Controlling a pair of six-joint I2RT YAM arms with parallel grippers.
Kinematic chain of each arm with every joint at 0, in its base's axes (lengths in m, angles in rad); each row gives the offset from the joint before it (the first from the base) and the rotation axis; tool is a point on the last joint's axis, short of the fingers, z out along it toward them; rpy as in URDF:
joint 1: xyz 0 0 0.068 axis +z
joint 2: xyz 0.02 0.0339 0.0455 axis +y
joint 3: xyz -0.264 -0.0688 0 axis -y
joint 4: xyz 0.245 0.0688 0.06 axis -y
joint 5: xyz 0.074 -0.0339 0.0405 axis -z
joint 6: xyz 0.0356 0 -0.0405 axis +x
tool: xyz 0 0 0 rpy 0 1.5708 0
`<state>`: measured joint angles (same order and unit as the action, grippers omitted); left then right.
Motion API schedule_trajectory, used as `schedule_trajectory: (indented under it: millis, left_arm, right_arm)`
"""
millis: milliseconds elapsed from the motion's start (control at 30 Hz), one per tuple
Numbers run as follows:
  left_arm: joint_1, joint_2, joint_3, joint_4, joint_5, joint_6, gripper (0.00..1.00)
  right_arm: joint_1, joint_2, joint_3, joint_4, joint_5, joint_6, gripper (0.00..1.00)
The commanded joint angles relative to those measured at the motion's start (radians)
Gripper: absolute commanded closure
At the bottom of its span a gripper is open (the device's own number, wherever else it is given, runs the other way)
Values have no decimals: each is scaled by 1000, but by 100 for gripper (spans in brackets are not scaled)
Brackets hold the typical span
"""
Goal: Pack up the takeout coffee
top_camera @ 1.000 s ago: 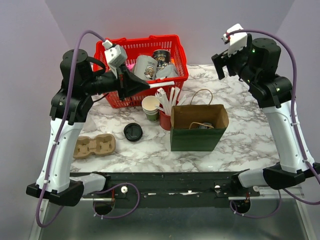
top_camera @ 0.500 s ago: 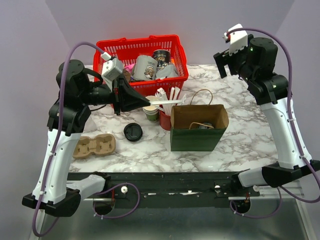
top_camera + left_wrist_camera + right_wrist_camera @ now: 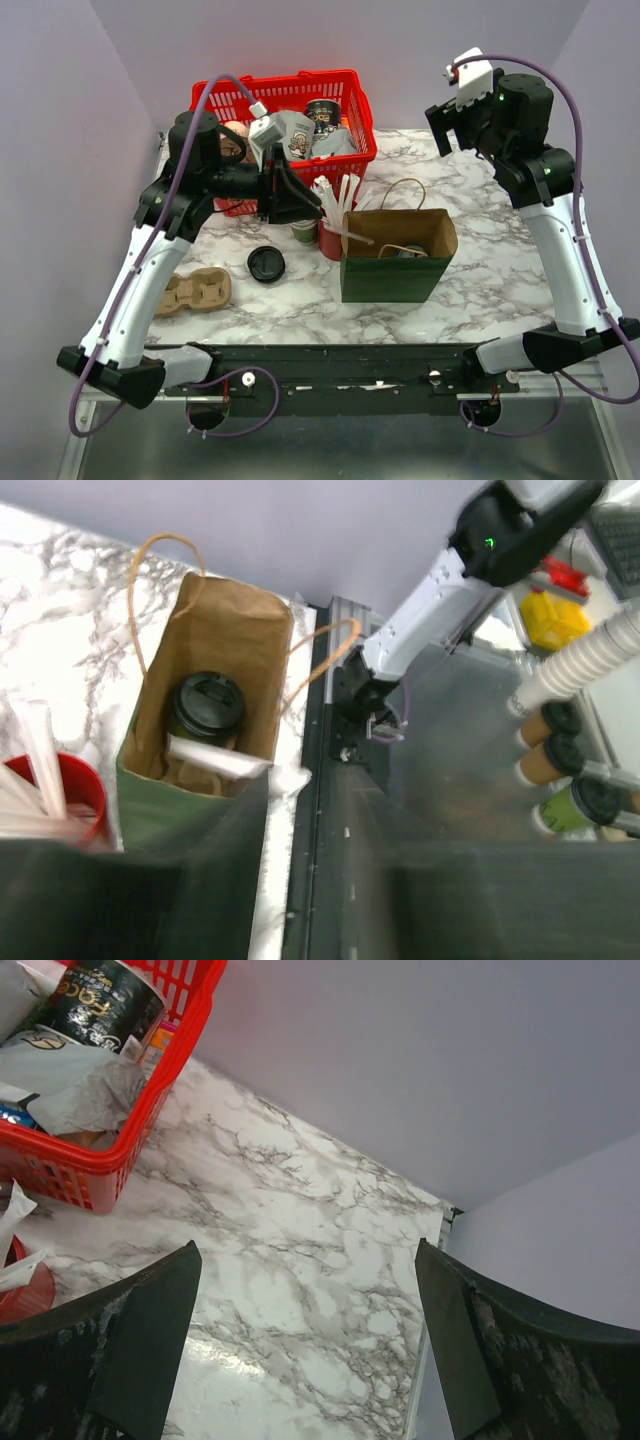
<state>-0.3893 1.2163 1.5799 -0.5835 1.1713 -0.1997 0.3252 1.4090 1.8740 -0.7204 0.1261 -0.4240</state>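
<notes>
Closest to the arms, a brown cardboard cup tray (image 3: 190, 290) with two holes lies on the white and grey marble table (image 3: 480, 270). Just beside it, a round black plastic lid (image 3: 266, 263) lies flat on the table by itself.

A bit further back stands a paper bag (image 3: 398, 270), dark green outside and brown inside, with string handles. It is upright and its mouth is open. The takeout coffee (image 3: 205, 702), a small paper cup with a round black plastic lid, stands upright down at the bottom of this bag.

A long white stick (image 3: 348, 233) is falling through the air above the left rim of the bag. The left gripper (image 3: 312, 207) hangs right by that end of the stick. Its fingers stand a little apart and hold nothing.

Just left of the bag is a red cup (image 3: 330, 242) full of white sticks (image 3: 335, 192). A green cup (image 3: 304, 232) stands next to it, partly hidden under the left arm.

Behind them sits a red plastic basket (image 3: 345, 90) with cups and packets inside.

Far off on the right, the right gripper (image 3: 308, 1260) is held up high over the table. Its fingers are spread wide and nothing is between them.
</notes>
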Motion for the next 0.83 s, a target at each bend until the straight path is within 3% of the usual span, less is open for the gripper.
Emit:
schedule_trajectory:
  millis: [0,100,133,167,233,433,800]
  left_arm:
    - [-10,103,100,-21,-125,11,41]
    - [-10,178,212,-49,-194,43,27]
    - [-8,193,259,-56,-218,63,18]
    - [-8,218,282,-62,-272,75,16]
    - [6,236,333,-73,-337,91,1]
    - [69,281,390,-75,-571,114,2]
    - [182,324,405,-58,-792,172,1]
  right_arm:
    - [-8,-1,54,-36,-29,10,3]
    - [-8,-7,57,-82,-51,-1,1]
    - [-8,-7,63,-102,-84,-8,0]
    - [-8,-2,73,-126,-97,-15,0]
    - [-8,1,91,-180,-102,27,0]
    - [-8,-2,85,-145,99,192,0]
    - [-8,-42,88,1,204,203,0]
